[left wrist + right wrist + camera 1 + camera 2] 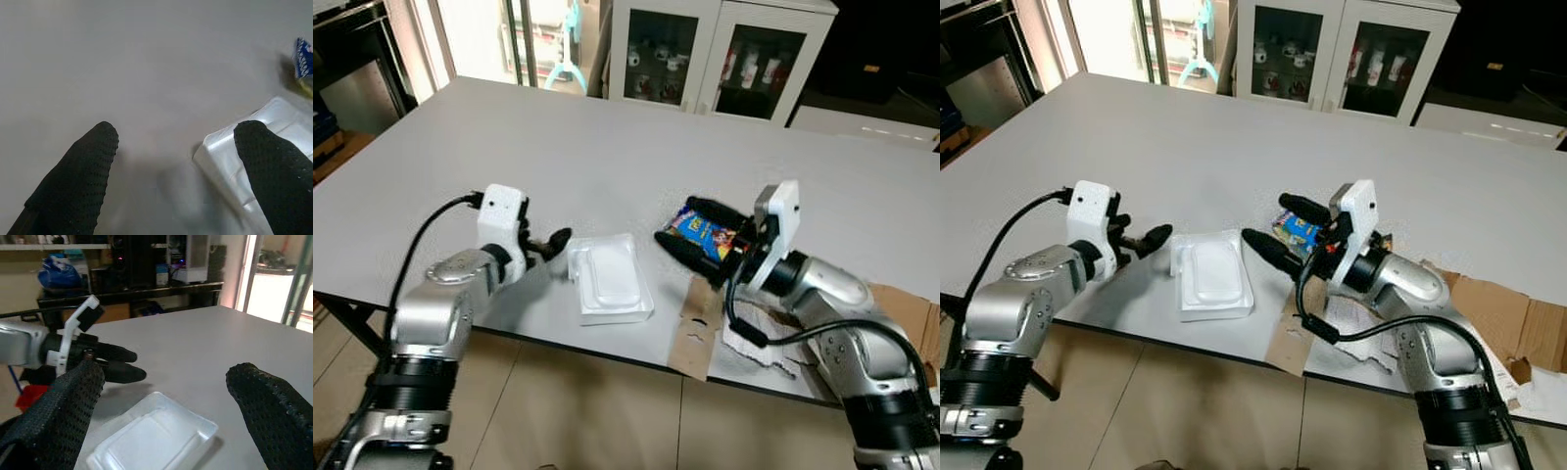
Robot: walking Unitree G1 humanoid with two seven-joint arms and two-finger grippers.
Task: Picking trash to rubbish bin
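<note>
Step in hand: approach, nothing lifted yet. Both arms are reaching in over the near edge of the grey worktop (pixel 607 147) toward the trash.
Left pincer (pixel 551 247): released, fingers spread, tips just beside the near corner of the white plastic tray (pixel 610 277). In the left wrist view one finger overlaps the tray's edge; contact cannot be told.
Right pincer (pixel 1278 227): released, fingers wide apart and raised clear of a blue snack packet (pixel 1295 231), not closed on it.
Trash location: tray lies flat near the worktop's front edge, between the two arms; packet just beyond it, toward the right arm. Torn brown cardboard (pixel 697 328) and crumpled white paper (pixel 754 343) hang at the edge under the right forearm.
Next move, as judged: right fingers need to close squarely on the packet; the left needs the tray's rim between its fingers before squeezing.
Count: one tray, one packet, two pincers.
Bin: location unknown.
</note>
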